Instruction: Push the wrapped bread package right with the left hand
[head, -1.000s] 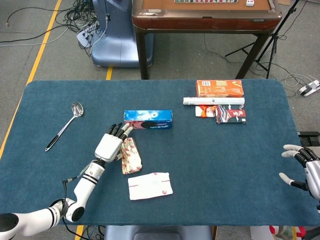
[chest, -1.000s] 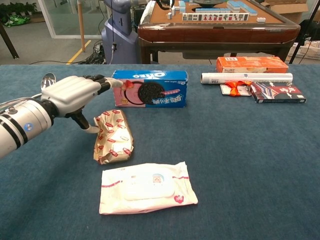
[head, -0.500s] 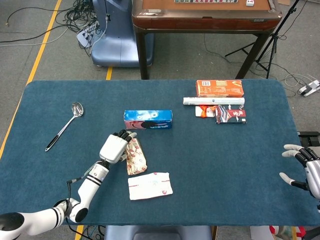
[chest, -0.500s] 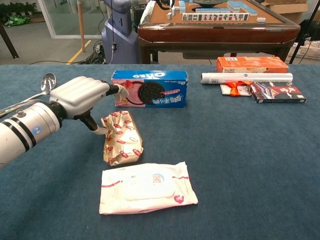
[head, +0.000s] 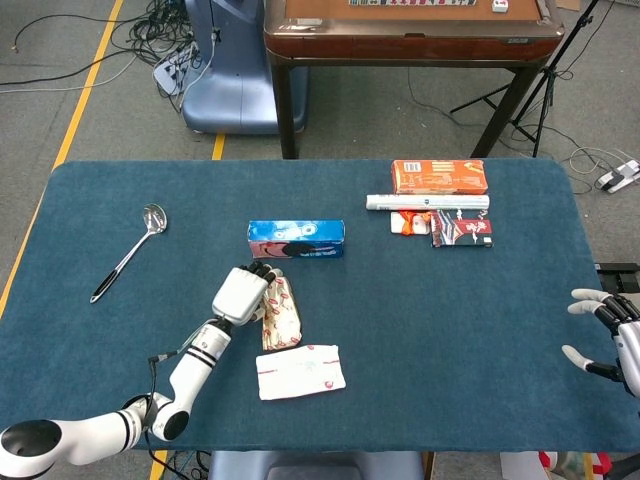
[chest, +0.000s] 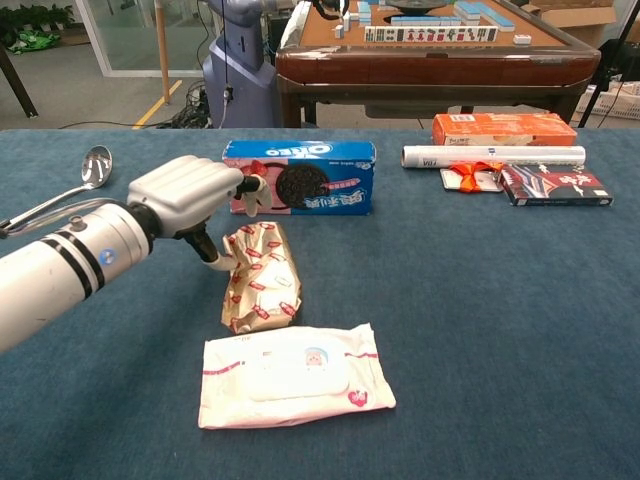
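Note:
The wrapped bread package (head: 281, 312) (chest: 263, 277), gold with red print, lies on the blue table just below the Oreo box. My left hand (head: 241, 295) (chest: 192, 192) presses against its left side, fingers curled toward the package's upper end, thumb touching its edge; it holds nothing. My right hand (head: 612, 338) shows only in the head view at the far right table edge, fingers spread and empty.
A blue Oreo box (head: 296, 239) (chest: 302, 177) lies just behind the bread. A white wet-wipe pack (head: 300, 371) (chest: 293, 374) sits right in front of it. A spoon (head: 128, 253) lies far left. An orange box (head: 439, 177), a white tube (head: 427, 202) and small packets (head: 462, 229) sit back right.
My left hand has moved right, shoving the bread package rightward along the table and turning it slightly. The right hand has hardly moved.

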